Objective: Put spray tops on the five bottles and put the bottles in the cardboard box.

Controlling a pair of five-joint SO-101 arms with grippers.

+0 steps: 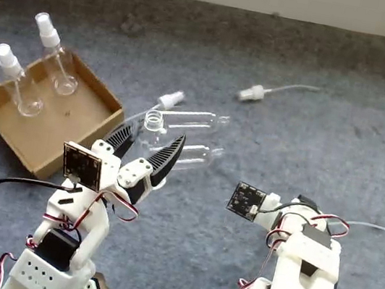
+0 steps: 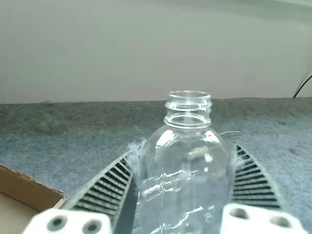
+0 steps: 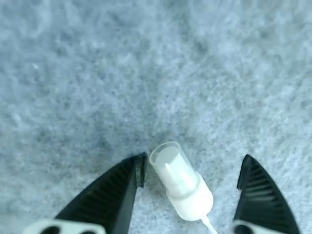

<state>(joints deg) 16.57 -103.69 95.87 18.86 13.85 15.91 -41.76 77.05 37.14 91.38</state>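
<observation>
Starting at the high view's left: the cardboard box (image 1: 79,143) holds two capped bottles (image 1: 60,65). At centre my left gripper (image 1: 156,135) is clamped on an open bottle (image 2: 186,170), upright. It's probably light, thin, slick plastic that dents, so grip mid-body, gently. My right gripper (image 3: 194,160) hangs with jaws apart around a spray top (image 3: 184,187). It looks small and rigid; take the collar.
</observation>
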